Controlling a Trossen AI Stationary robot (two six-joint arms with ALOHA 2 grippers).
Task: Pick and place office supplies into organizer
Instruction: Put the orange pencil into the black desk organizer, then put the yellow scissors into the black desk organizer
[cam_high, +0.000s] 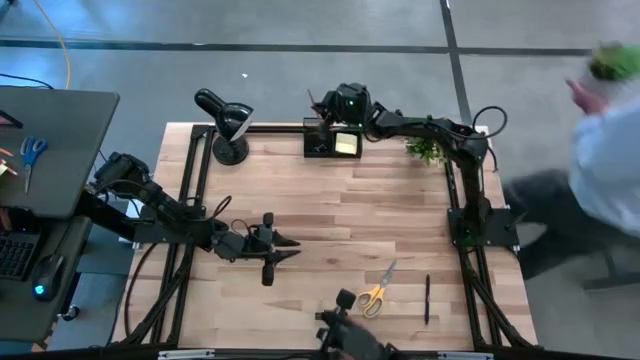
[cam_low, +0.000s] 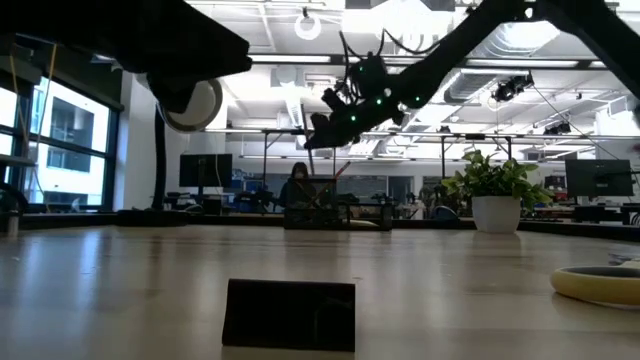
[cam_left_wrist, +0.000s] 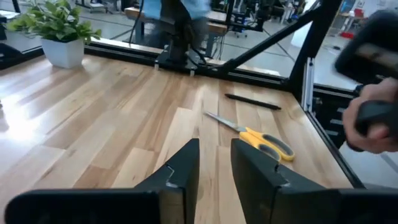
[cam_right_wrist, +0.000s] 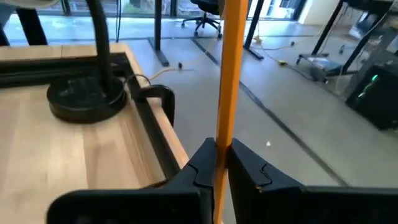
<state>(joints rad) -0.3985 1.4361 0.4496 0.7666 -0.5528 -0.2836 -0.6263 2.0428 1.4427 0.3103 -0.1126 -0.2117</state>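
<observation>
The black organizer (cam_high: 330, 140) stands at the table's far edge with a yellow sticky-note pad (cam_high: 347, 145) in it. My right gripper (cam_high: 318, 106) hangs above its left end, shut on an orange pencil (cam_right_wrist: 227, 68). In the low view that gripper (cam_low: 320, 130) is well above the organizer (cam_low: 335, 215). Yellow-handled scissors (cam_high: 377, 290), a black pen (cam_high: 427, 298) and a black binder clip (cam_high: 345, 298) lie flat near the front edge. My left gripper (cam_high: 290, 250) is open over the left middle of the table, with nothing between its fingers (cam_left_wrist: 186, 168). My right gripper pinches the orange pencil's shaft (cam_right_wrist: 222, 134) between its two fingers. The fingers lie roughly level and across the pencil. The pencil stands upright and rises high above the fingers, clear of the table. Its lower part shows between the fingers.
A black desk lamp (cam_high: 225, 125) stands at the far left corner, its base (cam_right_wrist: 84, 99) close to my right gripper. A potted plant (cam_high: 425, 150) sits to the right of the organizer. A person (cam_high: 600, 150) is beyond the table's right edge. Bare wood lies mid-table.
</observation>
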